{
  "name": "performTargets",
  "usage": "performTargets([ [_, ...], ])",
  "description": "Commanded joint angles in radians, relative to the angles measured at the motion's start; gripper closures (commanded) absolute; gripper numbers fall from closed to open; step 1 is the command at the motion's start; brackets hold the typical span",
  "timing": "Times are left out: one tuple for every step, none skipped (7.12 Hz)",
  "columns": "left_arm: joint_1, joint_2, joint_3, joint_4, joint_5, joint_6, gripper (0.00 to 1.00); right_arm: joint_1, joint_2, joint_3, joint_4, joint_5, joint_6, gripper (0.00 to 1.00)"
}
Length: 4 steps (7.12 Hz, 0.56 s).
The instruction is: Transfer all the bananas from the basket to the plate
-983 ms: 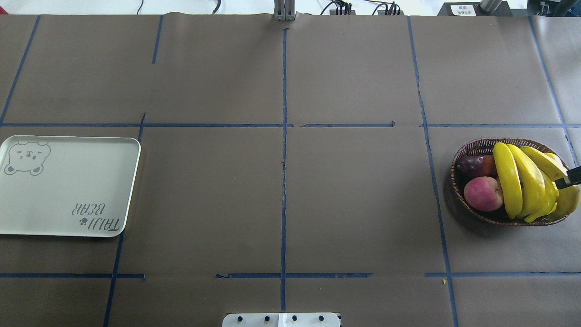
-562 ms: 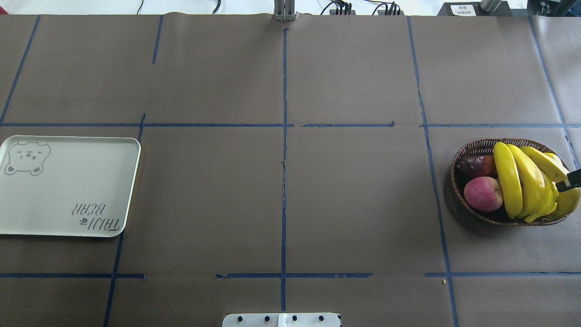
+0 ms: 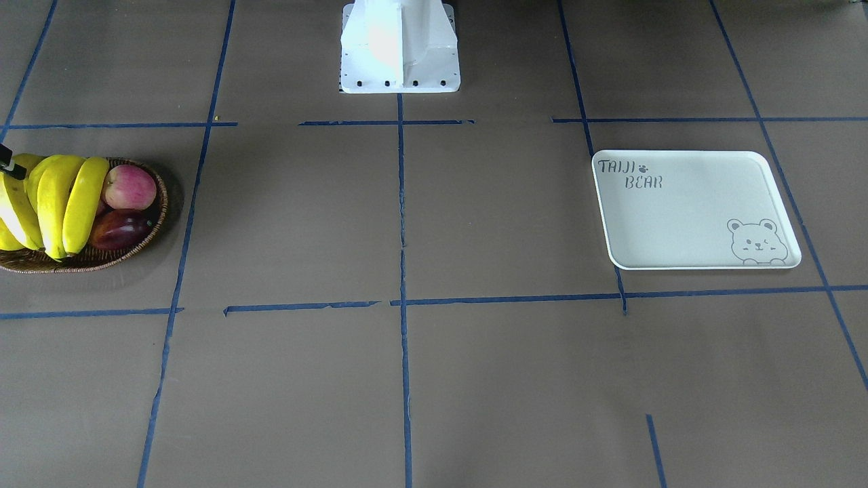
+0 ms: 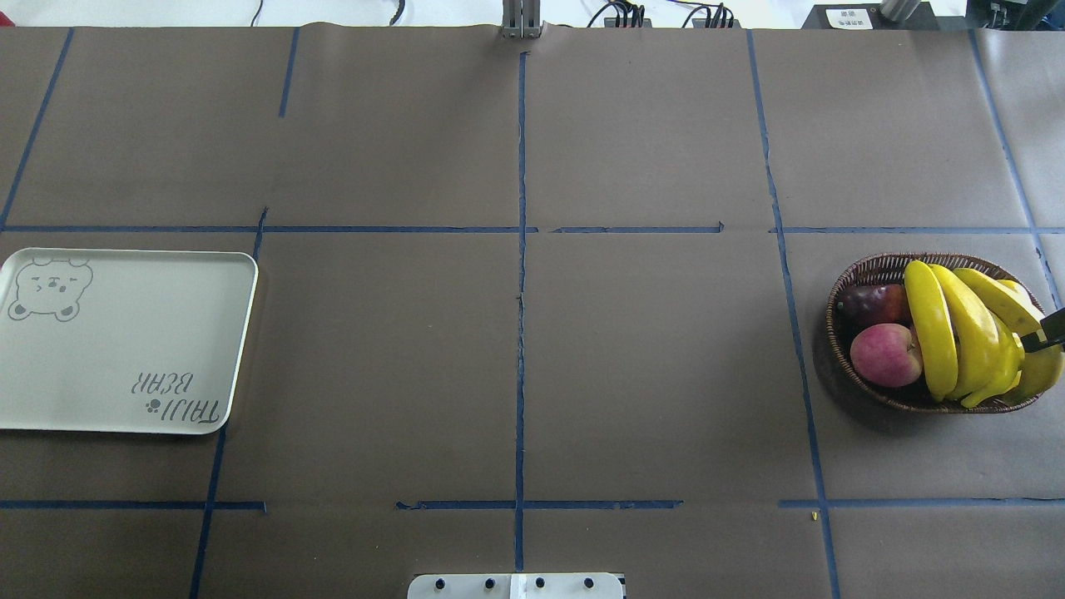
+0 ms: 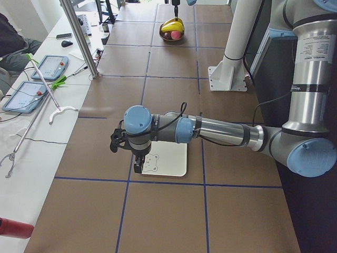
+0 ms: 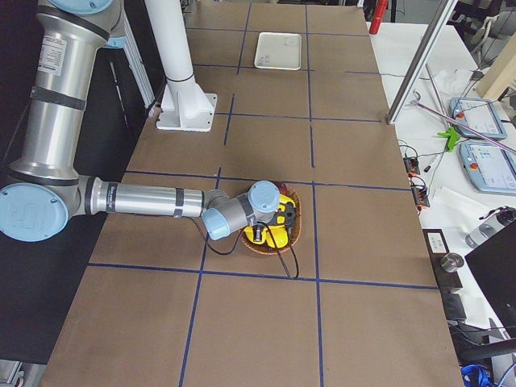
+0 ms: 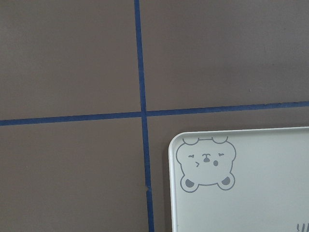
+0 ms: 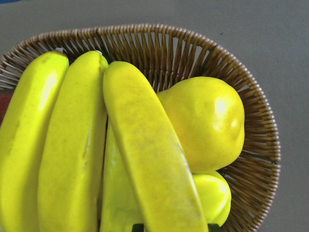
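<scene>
Several long yellow bananas [image 4: 957, 333] [image 3: 61, 196] lie side by side in the brown wicker basket [image 4: 874, 270] at the table's right end. Only one black fingertip of my right gripper [image 4: 1047, 334] shows in the overhead view, over the outermost banana at the frame edge. It is partly open and closing. The right wrist view is filled by the bananas [image 8: 145, 154] and the basket's rim [image 8: 193, 48]. The white bear-print plate [image 4: 125, 349] [image 3: 692, 217] lies bare at the left end. My left gripper [image 5: 138, 166] hangs over the plate's bear corner [image 7: 251, 193]; I cannot tell its state.
A red-pink apple [image 4: 886, 355] and a dark purple-red fruit [image 4: 872, 303] share the basket. A plump yellow pear-like fruit [image 8: 207, 121] sits beside the bananas. The robot's white base [image 3: 399, 47] stands at the table's near edge. Blue tape lines cross the brown table.
The right gripper has begun to close over the bananas. Basket, fruit and plate have not moved.
</scene>
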Motion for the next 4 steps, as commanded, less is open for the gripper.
performTargets([
  [0.0, -0.001, 0.0, 0.0, -0.001, 0.0, 0.0, 0.03, -0.004, 0.035, 0.045, 0.066, 0.003, 0.99],
  [0.0, -0.001, -0.001, 0.0, -0.001, 0.0, 0.0, 0.085, -0.004, 0.043, 0.05, 0.085, 0.0, 1.0],
  [0.0, -0.002, -0.002, 0.002, -0.001, -0.002, 0.0, 0.163, -0.008, 0.063, 0.049, 0.102, -0.006, 1.0],
  [0.0, -0.001, -0.002, 0.002, -0.001, -0.002, 0.0, 0.2, -0.02, 0.089, 0.053, 0.102, -0.009, 1.0],
])
